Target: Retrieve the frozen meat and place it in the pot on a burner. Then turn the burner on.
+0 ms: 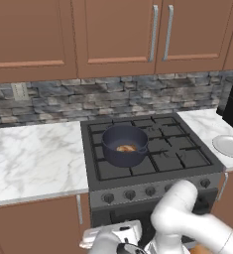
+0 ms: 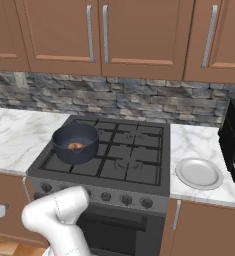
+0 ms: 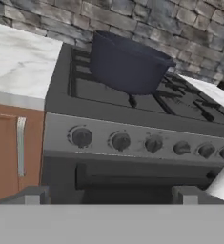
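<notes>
Knobs (image 3: 120, 141) along the stove's front panel sit just ahead of the tool (image 3: 108, 198), whose two dark tips stand fully apart at the bottom of the hand view, released and grasping nothing.

Largest beyond the tool is the counter (image 1: 33, 158), white marble spreading to its left and again to its far right, where a white plate (image 2: 199, 173) rests. Between those stretches lies the black cooktop, above and ahead of the tool. On it, up and slightly right of the tool, the pot (image 1: 124, 145) stands on the burner (image 1: 119, 167) at the cooktop's front left. Inside the pot, well above the tool's level, lies the frozen meat (image 1: 126, 148), so the placing looks done and the burner is what remains.

Judging from this, the step in hand is turning the right knob. Doing it well means first picking the knob that governs the front-left burner, probably one of the leftmost, though no markings are legible. Bring the tips square to the panel, straddle that knob evenly, close firmly, then rotate without dragging sideways onto its neighbour.
</notes>
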Tool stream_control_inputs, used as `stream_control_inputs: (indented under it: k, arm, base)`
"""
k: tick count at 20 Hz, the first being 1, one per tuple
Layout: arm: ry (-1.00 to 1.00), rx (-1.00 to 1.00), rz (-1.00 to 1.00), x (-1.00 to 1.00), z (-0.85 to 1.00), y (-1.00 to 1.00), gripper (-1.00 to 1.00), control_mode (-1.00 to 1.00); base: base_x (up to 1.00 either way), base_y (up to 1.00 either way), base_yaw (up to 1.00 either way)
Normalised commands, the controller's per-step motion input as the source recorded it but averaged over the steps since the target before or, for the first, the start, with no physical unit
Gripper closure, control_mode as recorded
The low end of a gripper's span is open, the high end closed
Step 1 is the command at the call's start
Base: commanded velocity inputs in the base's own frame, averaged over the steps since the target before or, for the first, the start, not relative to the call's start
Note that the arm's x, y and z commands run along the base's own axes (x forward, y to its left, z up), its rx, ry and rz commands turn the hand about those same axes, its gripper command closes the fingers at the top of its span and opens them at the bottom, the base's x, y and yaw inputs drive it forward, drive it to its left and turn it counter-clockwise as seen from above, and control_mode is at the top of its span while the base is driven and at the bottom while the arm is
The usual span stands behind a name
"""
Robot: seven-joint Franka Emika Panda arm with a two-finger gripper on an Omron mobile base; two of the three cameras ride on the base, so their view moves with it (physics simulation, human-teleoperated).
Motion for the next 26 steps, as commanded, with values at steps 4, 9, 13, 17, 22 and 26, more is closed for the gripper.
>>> stream_control_inputs:
  k: [4, 9, 13, 17, 22, 26]
  arm:
    - [-0.35, -0.11, 0.2, 0.01, -0.45, -0.05, -1.0, -1.0]
    - [-0.21, 0.0, 0.08, 0.02, -0.09, -0.19, -1.0, -1.0]
    - [0.0, 0.0, 0.0, 0.0, 0.0, 0.0, -1.0, -1.0]
    - [0.0, 0.0, -0.1, 0.1, 0.0, -0.11, -1.0, -1.0]
    - [0.0, 0.02, -0.2, 0.31, 0.0, -0.08, -1.0, -1.0]
    - [0.0, 0.02, -0.21, 0.18, 0.0, 0.0, -1.0, -1.0]
  base:
    - [0.0, 0.0, 0.0]
    - [0.0, 0.0, 0.0]
    - [0.0, 0.0, 0.0]
    - [0.0, 0.0, 0.0]
    - [0.0, 0.0, 0.0]
    - [0.0, 0.0, 0.0]
